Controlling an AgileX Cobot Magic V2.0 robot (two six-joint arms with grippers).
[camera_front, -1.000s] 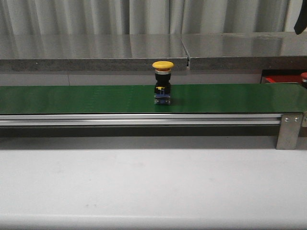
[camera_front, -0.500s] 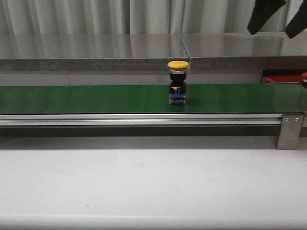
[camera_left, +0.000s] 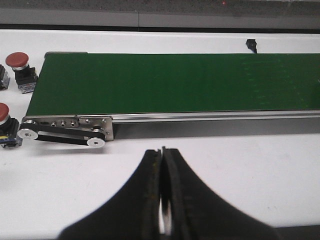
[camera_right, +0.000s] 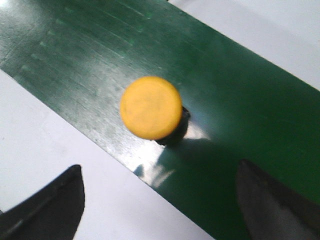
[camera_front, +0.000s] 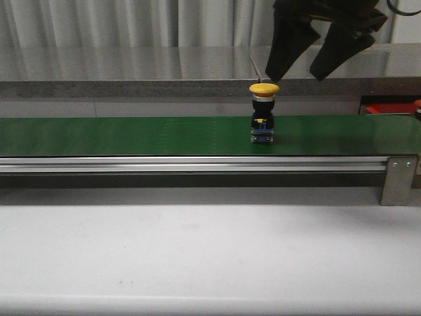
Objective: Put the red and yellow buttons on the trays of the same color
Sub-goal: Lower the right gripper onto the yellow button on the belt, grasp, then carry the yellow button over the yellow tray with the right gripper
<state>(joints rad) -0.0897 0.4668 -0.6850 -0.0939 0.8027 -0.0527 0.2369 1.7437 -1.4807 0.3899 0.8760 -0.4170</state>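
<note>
A yellow button (camera_front: 263,112) with a black body stands upright on the long green belt (camera_front: 131,135). From above its yellow cap (camera_right: 150,107) shows between my right fingers. My right gripper (camera_front: 299,71) hangs open above the button, a little to its right, holding nothing. A sliver of the red tray (camera_front: 385,108) shows at the far right behind the belt. My left gripper (camera_left: 162,152) is shut and empty over the white table, short of the belt's end. Two red buttons (camera_left: 19,62) (camera_left: 4,120) stand on the table by that end. No yellow tray is in view.
The belt's aluminium rail (camera_front: 191,164) and end bracket (camera_front: 398,178) run along its front. A grey ledge (camera_front: 131,72) backs the belt. White table (camera_front: 197,257) lies in front. A small black object (camera_left: 251,46) sits beyond the belt.
The yellow button has travelled right along the belt. My right gripper has come down and leftward into view, now hanging open just above the button.
</note>
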